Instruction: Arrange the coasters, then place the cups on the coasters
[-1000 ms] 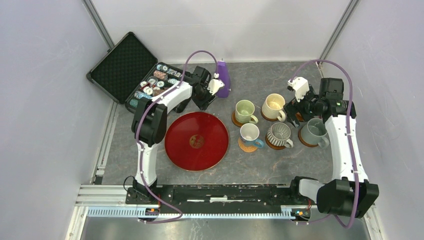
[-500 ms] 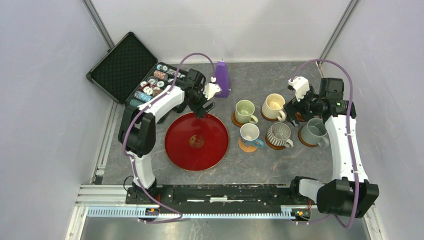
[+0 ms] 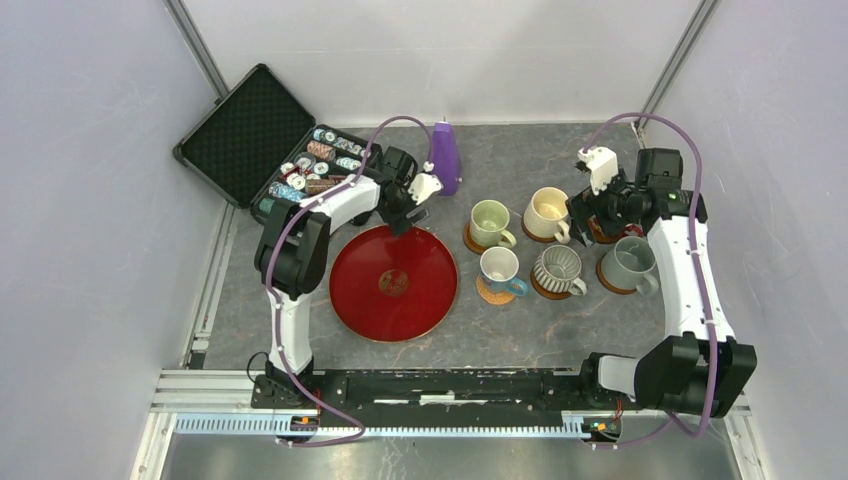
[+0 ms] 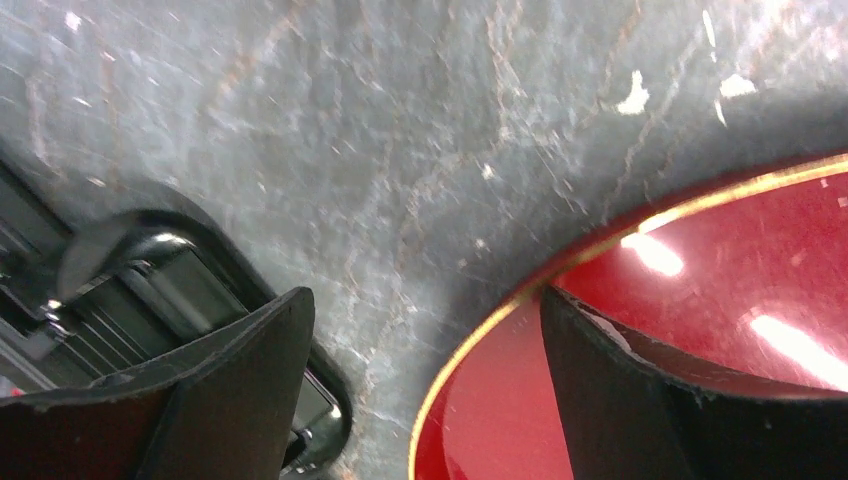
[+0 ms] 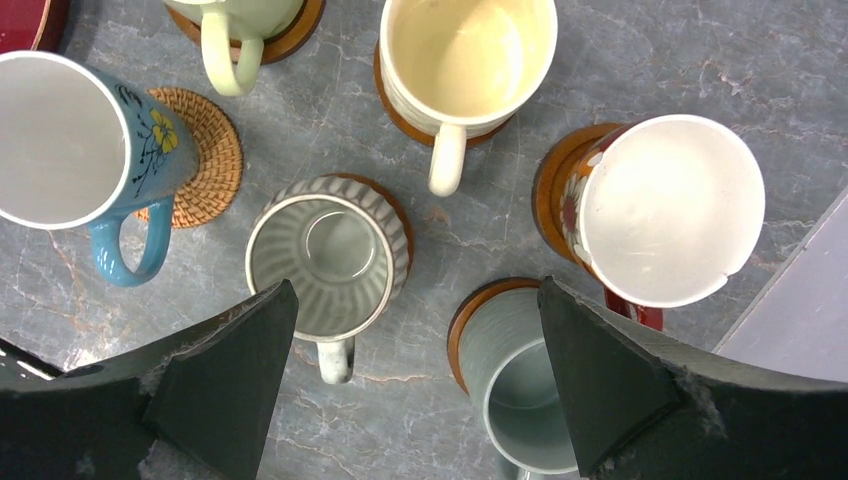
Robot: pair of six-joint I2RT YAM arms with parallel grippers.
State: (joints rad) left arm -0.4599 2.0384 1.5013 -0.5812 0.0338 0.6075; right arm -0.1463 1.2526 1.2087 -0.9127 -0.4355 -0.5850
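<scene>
Grey desk (image 3: 540, 330), toward its right edge: six cups (image 5: 330, 255) on coasters (image 5: 205, 160), seemingly done; left claw (image 4: 425, 320), right claw (image 5: 415, 310) gape empty.

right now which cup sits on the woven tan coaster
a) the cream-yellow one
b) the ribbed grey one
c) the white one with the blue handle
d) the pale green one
C: in the right wrist view the white cup with the blue handle stands on the woven tan coaster, whose weave shows beside its base.
</scene>
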